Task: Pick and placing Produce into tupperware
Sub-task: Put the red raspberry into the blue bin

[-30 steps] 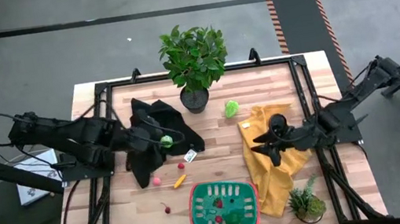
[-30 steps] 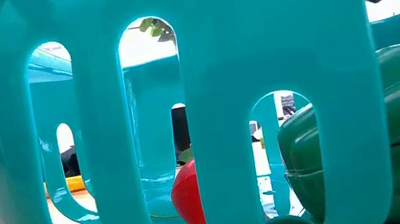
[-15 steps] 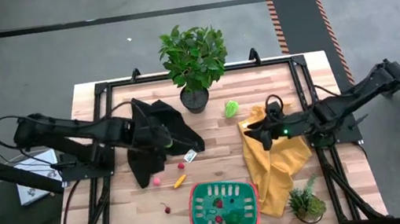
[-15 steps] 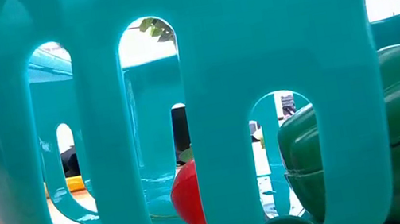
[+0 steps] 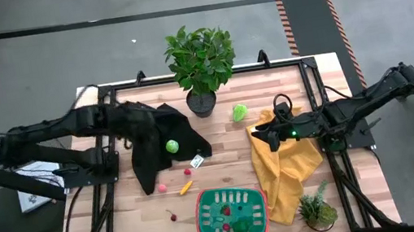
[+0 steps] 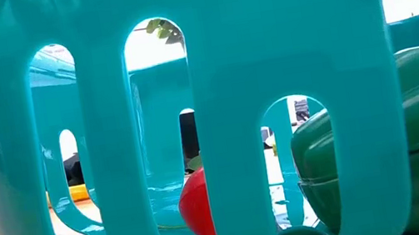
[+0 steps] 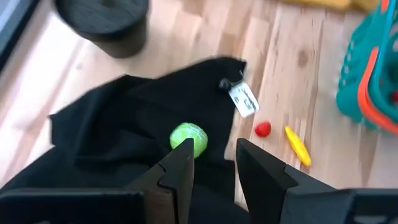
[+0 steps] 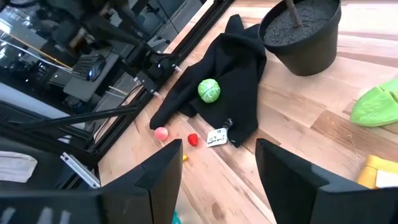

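Jaws of both grippers apart and empty, left gripper (image 7: pixel 211 163) above lime-green ball (image 7: pixel 189 139) on black cloth (image 7: pixel 118 130).

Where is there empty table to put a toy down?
Bare wood lies between the black cloth and the yellow cloth, below the big plant, and at the near left corner beside the green tub. Small toys crowd the tub's left.
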